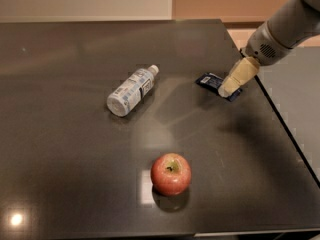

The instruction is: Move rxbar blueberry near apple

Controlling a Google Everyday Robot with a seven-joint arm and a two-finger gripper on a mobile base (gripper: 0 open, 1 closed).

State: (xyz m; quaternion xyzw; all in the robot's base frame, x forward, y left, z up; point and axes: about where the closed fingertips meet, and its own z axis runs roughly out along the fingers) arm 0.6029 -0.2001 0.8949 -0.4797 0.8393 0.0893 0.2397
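The rxbar blueberry is a small flat dark-blue wrapper lying on the dark table near its right edge. The gripper comes in from the upper right and hangs right over the bar's right end, covering part of it. The apple is red with a yellowish stem dimple and sits toward the front of the table, well below and left of the bar.
A clear plastic bottle with a white-blue label lies on its side left of the bar. The table's right edge runs diagonally just past the gripper. The robot's grey arm reaches in from the top right corner.
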